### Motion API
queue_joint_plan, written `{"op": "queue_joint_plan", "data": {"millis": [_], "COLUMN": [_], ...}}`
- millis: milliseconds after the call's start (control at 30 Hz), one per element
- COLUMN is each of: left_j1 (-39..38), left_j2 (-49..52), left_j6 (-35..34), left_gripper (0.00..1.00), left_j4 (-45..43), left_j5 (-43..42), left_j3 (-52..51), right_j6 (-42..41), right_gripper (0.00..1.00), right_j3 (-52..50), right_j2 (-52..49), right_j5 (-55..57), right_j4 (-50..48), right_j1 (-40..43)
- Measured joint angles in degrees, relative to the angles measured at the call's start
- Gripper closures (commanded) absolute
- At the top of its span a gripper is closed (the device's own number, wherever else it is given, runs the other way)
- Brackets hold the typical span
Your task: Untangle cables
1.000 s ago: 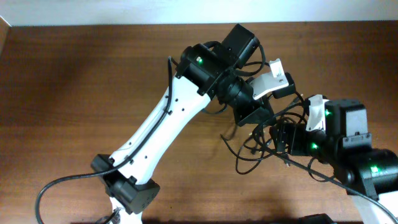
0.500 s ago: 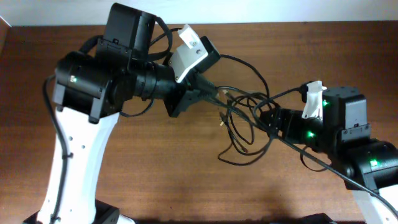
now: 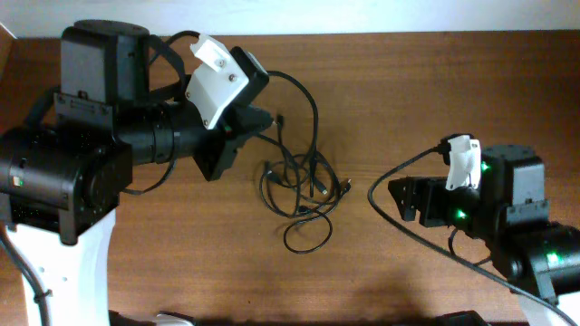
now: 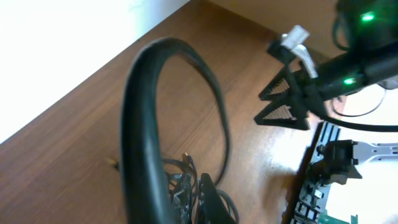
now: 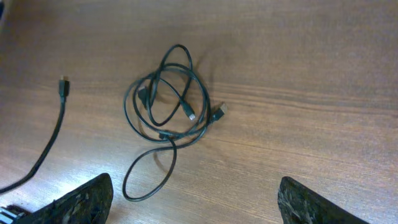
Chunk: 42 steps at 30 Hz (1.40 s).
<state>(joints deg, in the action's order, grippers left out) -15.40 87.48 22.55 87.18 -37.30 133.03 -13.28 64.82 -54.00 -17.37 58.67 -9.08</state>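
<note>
One cables [image 3: 297,186] tangle, table [image 3: 435,100] ctr; bare wood to right pincer [image 3: 405,200].

no text, label, brand or number can be read in any view.

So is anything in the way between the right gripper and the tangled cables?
No, nothing visible. Only bare table lies between the right gripper and the cables. Its jaws stand open. A loose cable end lies off to one side, not in the path.
</note>
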Motion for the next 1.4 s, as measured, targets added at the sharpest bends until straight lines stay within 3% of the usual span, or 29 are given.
{"op": "queue_joint_plan", "data": {"millis": [100,200,333,433,500,667,767,867,900,933,1100,1267,1400], "left_j1": [0.0,0.0,0.1,5.4,12.2,32.9,43.1,48.3,49.5,50.5,50.6,50.6,50.6], "left_j2": [0.0,0.0,0.0,0.1,0.3,0.7,1.0,1.0,1.2,1.2,1.1,1.1,1.1], "left_j6": [-5.2,-14.2,-20.5,-25.2,-28.1,-44.5,-50.3,-52.3,-52.7,-53.3,-53.9,-53.8,-55.8], "left_gripper": [1.00,1.00,1.00,1.00,1.00,1.00,1.00,1.00,0.39,0.01,0.01,0.01,0.01], "left_j4": [-0.9,-0.8,-0.7,-0.8,-1.1,-8.6,-20.6,-30.1,-31.5,-32.8,-32.8,-21.6,-19.1], "left_j5": [7.5,24.8,47.9,57.7,59.2,60.0,55.2,52.7,52.6,52.5,50.9,51.0,60.3], "left_j3": [0.0,0.0,-0.1,-2.9,-5.4,-19.6,-34.2,-45.4,-47.8,-50.4,-51.7,-52.2,-52.2], "right_j6": [0.0,0.0,0.0,0.1,0.2,0.3,0.3,0.3,0.4,0.4,0.4,0.4,0.4], "right_gripper": [0.16,0.16,0.16,0.16,0.16,0.16,0.16,0.16,0.16,0.16,0.16,0.16,0.16], "right_j3": [0.0,0.0,0.0,0.0,0.0,0.0,0.0,0.0,0.0,0.0,0.0,0.0,0.0], "right_j2": [1.5,1.5,1.5,1.5,1.5,1.5,1.5,1.5,1.4,1.5,1.5,1.5,1.4], "right_j5": [-0.1,-0.1,-0.1,-0.1,-0.1,-0.1,-0.1,-0.1,-0.1,-0.1,-0.1,-0.1,-0.1], "right_j4": [0.7,1.1,1.1,1.9,2.0,2.4,2.8,3.8,3.8,3.9,3.9,3.8,3.8], "right_j1": [0.0,0.0,0.0,0.0,0.0,0.0,0.0,0.0,0.0,0.0,0.0,0.0,0.0]}}
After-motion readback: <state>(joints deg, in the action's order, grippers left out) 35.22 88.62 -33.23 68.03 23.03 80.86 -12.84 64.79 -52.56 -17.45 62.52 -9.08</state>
